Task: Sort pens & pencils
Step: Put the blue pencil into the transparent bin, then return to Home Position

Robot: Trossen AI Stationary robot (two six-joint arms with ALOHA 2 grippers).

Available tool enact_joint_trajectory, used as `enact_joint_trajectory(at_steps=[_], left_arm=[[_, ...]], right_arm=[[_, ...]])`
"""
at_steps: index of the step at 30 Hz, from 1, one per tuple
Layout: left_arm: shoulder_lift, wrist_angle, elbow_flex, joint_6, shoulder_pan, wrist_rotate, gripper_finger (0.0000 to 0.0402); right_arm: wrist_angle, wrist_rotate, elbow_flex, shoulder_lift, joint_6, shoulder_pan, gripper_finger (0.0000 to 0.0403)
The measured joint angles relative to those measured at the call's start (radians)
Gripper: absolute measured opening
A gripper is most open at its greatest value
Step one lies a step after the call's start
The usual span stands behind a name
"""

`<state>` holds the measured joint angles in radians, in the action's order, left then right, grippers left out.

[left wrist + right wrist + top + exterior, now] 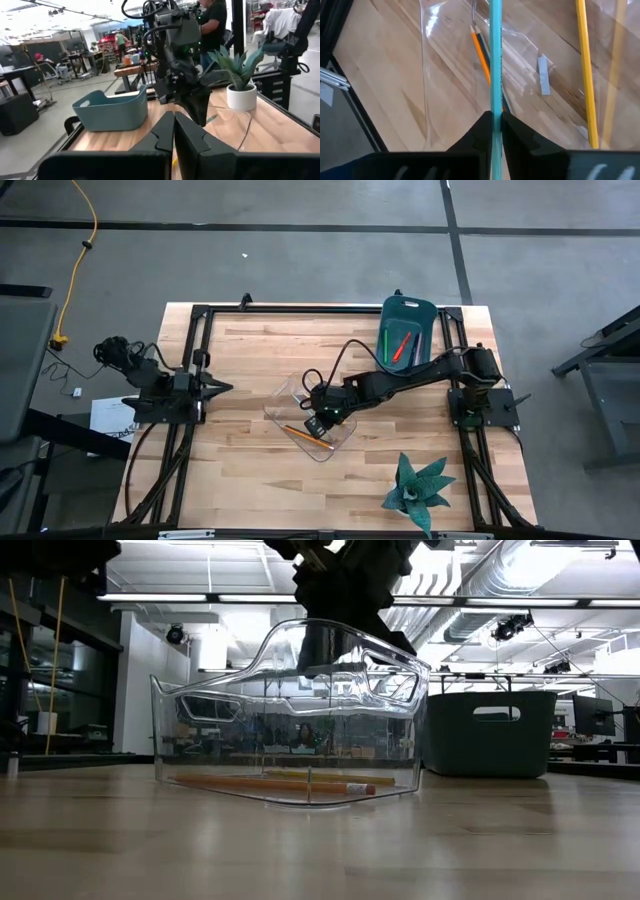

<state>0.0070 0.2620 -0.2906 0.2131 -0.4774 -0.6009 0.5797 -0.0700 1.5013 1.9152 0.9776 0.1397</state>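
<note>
My right gripper (318,418) hangs over the clear plastic bin (290,392), shut on a pale teal-blue pencil (495,60). In the low view it shows above the bin's (200,730) rim as a dark mass (345,600). Yellow-orange pencils (585,75) lie flat on the bin's floor (270,783), one at its near end (298,434). A red-orange pen (402,345) and a green pen (383,340) lie in the teal bin (420,310) at the table's far right. My left gripper (222,388) waits shut at the table's left edge (174,135). My right gripper (495,120) pinches the teal-blue pencil between its two fingers (480,131), at a point along the shaft (495,107). The pencil runs straight out ahead, in line with the fingers, over the clear bin's floor. Its far end leaves the wrist picture, so whether it touches the bin does not show.
A potted green plant (418,485) stands near the table's near right corner. The teal bin (490,735) sits behind and right of the clear bin. Bare wood lies left of and in front of the clear bin. A person stands in the room beyond the table (215,25).
</note>
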Motion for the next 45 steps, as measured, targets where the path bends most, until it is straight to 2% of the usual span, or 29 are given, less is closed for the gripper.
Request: enact_joint_trajectory(at_steps=[12, 17, 21, 25, 32, 33, 37, 39, 41, 45], left_arm=[[0.0, -0.034, 0.077, -0.04, 0.0, -0.035, 0.0], [0.0, -0.033, 0.078, -0.064, 0.0, -0.032, 0.0], [0.0, -0.031, 0.078, -0.091, 0.0, -0.061, 0.0], [0.0, -0.026, 0.078, -0.106, 0.0, -0.121, 0.0001], [0.0, -0.012, 0.078, -0.106, 0.0, -0.153, 0.0001], [0.0, -0.011, 0.078, -0.107, 0.0, -0.153, 0.0001], [0.0, -0.017, 0.078, -0.108, -0.001, -0.153, 0.0004], [0.0, -0.023, 0.078, -0.112, -0.001, -0.152, 0.0005], [0.0, -0.026, 0.078, -0.116, -0.001, -0.152, 0.0007], [0.0, -0.025, 0.078, -0.116, -0.001, -0.152, 0.0007]], right_arm=[[-0.01, -0.043, 0.0, 0.0, 0.013, -0.01, 0.0082], [-0.045, -0.051, 0.07, -0.022, -0.129, -0.018, 0.0091], [-0.033, -0.046, 0.202, -0.028, -0.238, -0.04, 0.0092], [0.05, -0.036, 0.417, -0.028, -0.382, -0.061, 0.0092], [0.303, 0.132, 0.855, -0.062, -0.643, -0.041, 0.0092], [0.287, 0.167, 0.855, -0.091, -0.676, -0.023, 0.0092], [0.152, 0.288, 0.649, -0.303, -0.749, 0.063, 0.0091], [0.12, 0.402, 0.523, -0.408, -0.742, 0.112, 0.0091], [0.027, 0.483, 0.372, -0.512, -0.724, 0.167, 0.0091], [-0.287, 0.53, 0.012, -0.697, -0.727, 0.253, 0.0091]])
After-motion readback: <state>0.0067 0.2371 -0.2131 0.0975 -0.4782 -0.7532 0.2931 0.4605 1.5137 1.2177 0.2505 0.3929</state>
